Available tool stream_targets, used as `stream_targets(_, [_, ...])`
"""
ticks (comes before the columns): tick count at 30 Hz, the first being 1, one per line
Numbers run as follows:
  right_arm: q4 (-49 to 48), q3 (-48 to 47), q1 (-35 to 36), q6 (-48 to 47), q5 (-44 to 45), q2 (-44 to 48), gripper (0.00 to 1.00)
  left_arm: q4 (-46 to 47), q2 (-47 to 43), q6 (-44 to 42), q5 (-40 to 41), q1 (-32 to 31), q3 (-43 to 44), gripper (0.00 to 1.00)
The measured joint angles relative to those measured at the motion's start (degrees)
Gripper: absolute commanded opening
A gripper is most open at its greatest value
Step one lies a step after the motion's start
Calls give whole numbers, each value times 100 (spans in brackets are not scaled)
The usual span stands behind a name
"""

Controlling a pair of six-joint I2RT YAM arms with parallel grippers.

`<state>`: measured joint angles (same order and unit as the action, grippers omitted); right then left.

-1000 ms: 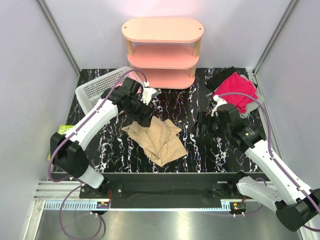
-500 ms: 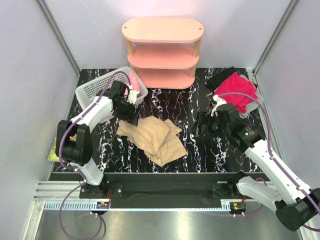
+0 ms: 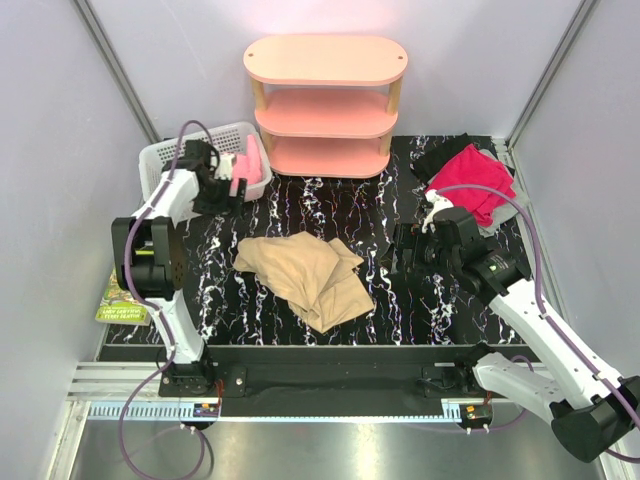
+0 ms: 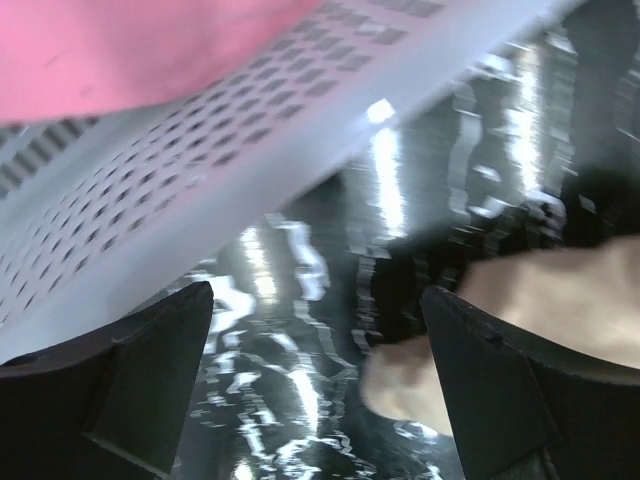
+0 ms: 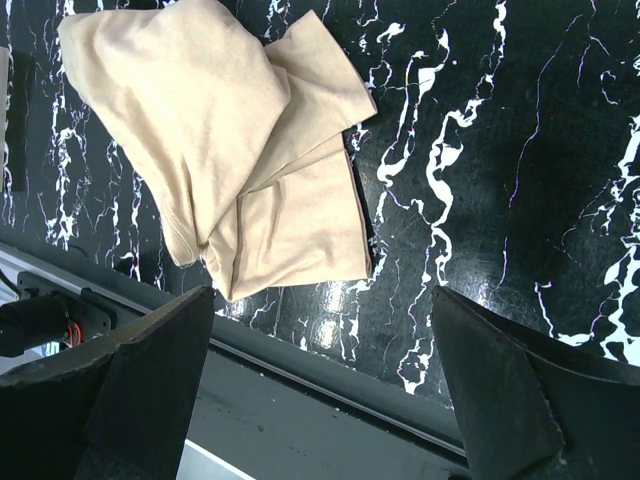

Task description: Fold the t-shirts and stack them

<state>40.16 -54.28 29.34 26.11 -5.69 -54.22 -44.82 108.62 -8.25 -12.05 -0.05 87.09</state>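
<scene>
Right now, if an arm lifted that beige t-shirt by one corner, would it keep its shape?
Probably not: the tan t-shirt lies crumpled in soft overlapping folds, so it would likely droop and unfold. It looks thin, so probably light. Pushed, it would likely bunch rather than slide.

No legible text in your views.
The only print you have is on a green sheet (image 3: 124,306) lying on the table at the left edge, and its lettering is too small to read.
</scene>
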Motion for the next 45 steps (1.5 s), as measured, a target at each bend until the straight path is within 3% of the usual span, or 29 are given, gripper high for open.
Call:
stream_targets(13, [-7,68,0,-33,-173,-264,100,68,-52,103,205,922,120,93])
stream_targets(18, [-164,57,92,-72,-474,-553,100,302,-671,-133,149,2264,-601,93])
stream_targets(23, [-249,-328,1257,-192,-249,-1943,100,352,-1434,-446,129,3333,-1147,93])
stream_targets(31, [-249,-2214,2986,-649,254,-4116,100,79,-2927,-732,-765,2955,-1580,93])
stream_targets(36, [-227,-3501,3738,-1106,682,-5261,100,-101,-3416,-809,-1108,2341,-2100,93])
stream_targets(40, [-114,-4063,4052,-1504,960,-5989,100,-98,-2986,-697,-1331,1934,-2120,91])
stream_targets(45, [2,-4409,4028,-1864,1329,-6546,100,74,-1613,-483,-1373,1906,-1515,90])
